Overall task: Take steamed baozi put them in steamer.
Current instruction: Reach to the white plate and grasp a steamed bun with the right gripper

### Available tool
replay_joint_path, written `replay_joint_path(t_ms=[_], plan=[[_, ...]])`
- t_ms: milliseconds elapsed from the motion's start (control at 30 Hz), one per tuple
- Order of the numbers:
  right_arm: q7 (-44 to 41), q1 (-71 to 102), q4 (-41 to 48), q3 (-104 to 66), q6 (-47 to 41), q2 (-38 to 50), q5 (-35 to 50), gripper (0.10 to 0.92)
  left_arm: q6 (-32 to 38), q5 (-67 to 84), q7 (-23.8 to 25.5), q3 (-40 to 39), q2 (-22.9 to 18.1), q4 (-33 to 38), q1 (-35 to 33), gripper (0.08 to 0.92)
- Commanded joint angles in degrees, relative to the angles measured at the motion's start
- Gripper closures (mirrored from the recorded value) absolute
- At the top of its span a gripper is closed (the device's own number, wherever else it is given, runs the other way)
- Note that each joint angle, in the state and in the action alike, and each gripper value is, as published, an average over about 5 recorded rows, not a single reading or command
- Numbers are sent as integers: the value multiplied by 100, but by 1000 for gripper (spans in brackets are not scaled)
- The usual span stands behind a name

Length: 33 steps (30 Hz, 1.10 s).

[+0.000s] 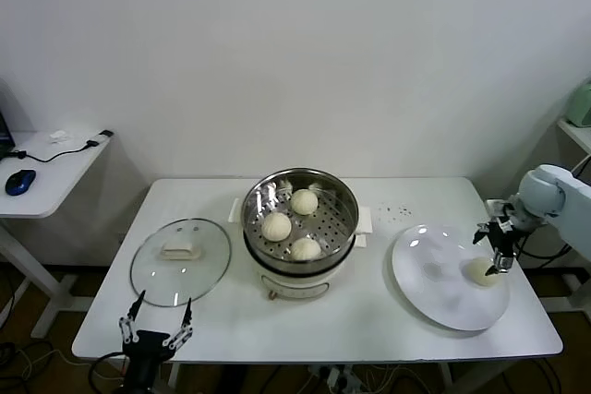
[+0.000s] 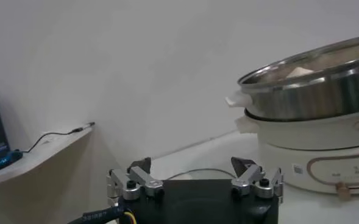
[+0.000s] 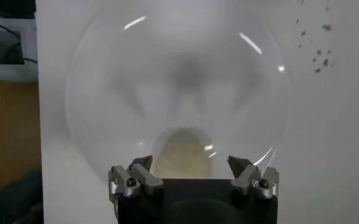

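Stainless steel gleams at the middle of the white counter point(image 1: 388, 329), where the steamer point(image 1: 343, 198) stands on its white electric base, its perforated floor carrying three steamed baozi: one toward the back point(image 1: 304, 201), one on the robot's left side point(image 1: 276, 226) and one nearest the front point(image 1: 306, 248), each apart from the others. To the robot's right of the pot lies a flat white plate point(image 1: 429, 274), and on its right-hand part sits the fourth baozi point(image 1: 481, 271), creamy and pale. The right gripper point(image 1: 497, 248) hangs directly over that bun with its jaws spread apart; the right wrist view shows the bun point(image 3: 178, 152) between and beyond the two open fingertips point(image 3: 141, 164), with nothing gripped and the plate point(image 3: 106, 91) under it. I cannot tell whether the tips touch the bun. On the robot's left of the steamer a round glass lid point(image 1: 148, 269) with a white handle rests flat on the counter. The left gripper point(image 1: 155, 320) waits raised at the near edge of the counter, just in front of the lid, its jaws wide apart and empty; its wrist view looks past the fingertips toward the steamer point(image 2: 313, 97) on its base. A side desk point(image 1: 55, 168) at the far left holds a blue mouse point(image 1: 19, 182) and a cable.
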<state>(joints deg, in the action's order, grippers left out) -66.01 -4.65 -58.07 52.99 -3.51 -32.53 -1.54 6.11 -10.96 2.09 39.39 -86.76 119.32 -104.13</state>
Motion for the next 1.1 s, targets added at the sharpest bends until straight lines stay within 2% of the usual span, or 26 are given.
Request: replay_joint_path(t_ms=[33,500,833,1100], plan=[[-3,753,652,-776,146,-258,-559,203,-3,-20,-4,4,-5,-31,0,177],[86,835,898,-842,186,-563,-742,204,-6,-35,-4,8,-1,-94,32,177],[35,681,878,-703,136,-568,-546,371,12,-45,-6,-8,0,-116,18,177],[55,145,578,-28,-184,-365,367,425,51,-43,-7,-8,2,-109,-30,177]])
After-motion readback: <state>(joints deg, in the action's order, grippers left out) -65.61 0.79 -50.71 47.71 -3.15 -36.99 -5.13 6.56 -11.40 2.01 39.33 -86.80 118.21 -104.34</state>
